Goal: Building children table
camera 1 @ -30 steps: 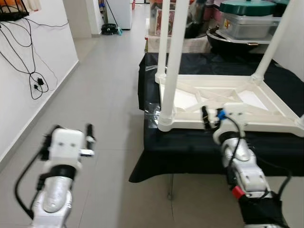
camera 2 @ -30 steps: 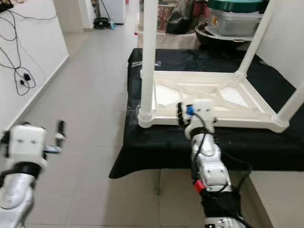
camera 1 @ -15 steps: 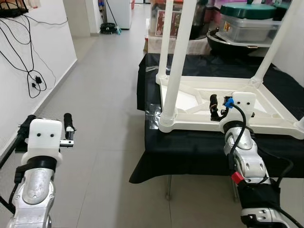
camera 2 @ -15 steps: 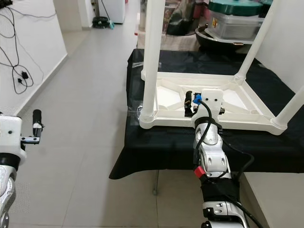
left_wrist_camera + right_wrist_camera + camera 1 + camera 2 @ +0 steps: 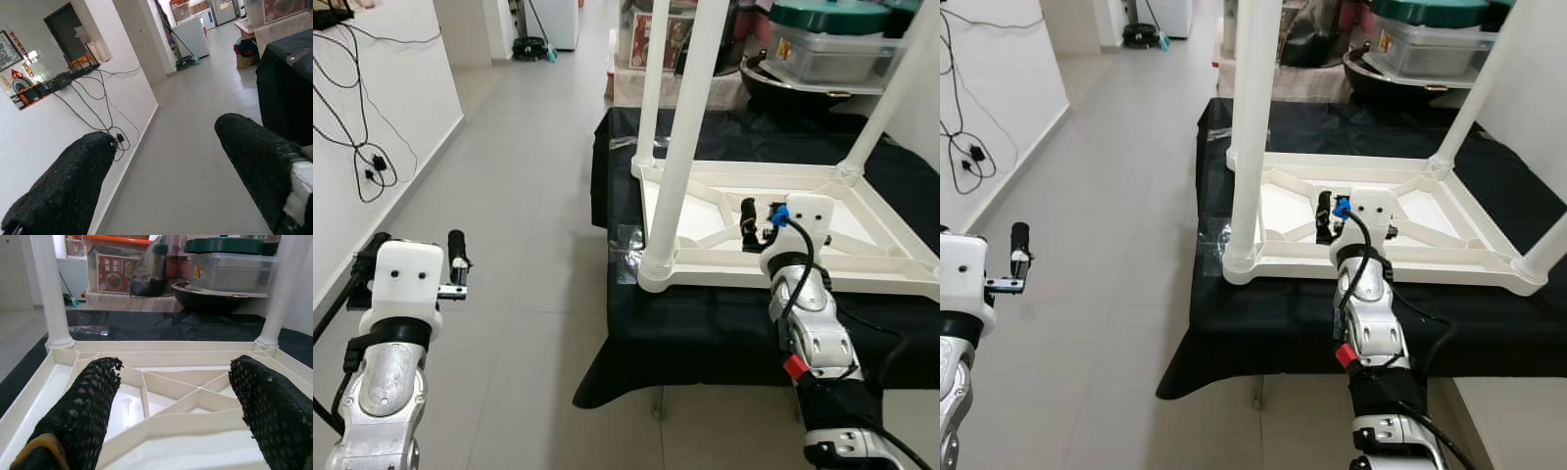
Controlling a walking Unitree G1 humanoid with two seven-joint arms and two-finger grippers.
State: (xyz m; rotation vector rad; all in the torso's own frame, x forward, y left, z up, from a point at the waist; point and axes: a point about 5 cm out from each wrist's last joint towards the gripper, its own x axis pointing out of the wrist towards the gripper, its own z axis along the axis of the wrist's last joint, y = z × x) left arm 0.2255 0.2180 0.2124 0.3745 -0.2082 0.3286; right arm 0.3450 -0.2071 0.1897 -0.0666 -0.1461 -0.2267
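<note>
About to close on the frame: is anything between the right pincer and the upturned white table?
Nothing visible. The right pincer hangs open just over the near rail of the white table, which lies leg-up on the black cloth. Between its fingers are the table's ribs. The left pincer is off over the floor.

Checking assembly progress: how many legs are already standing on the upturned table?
4 legs: near-left corner, far-left, far-right, and near-right, only partly visible at the frame edge. The right pincer hovers over the table's underside.
</note>
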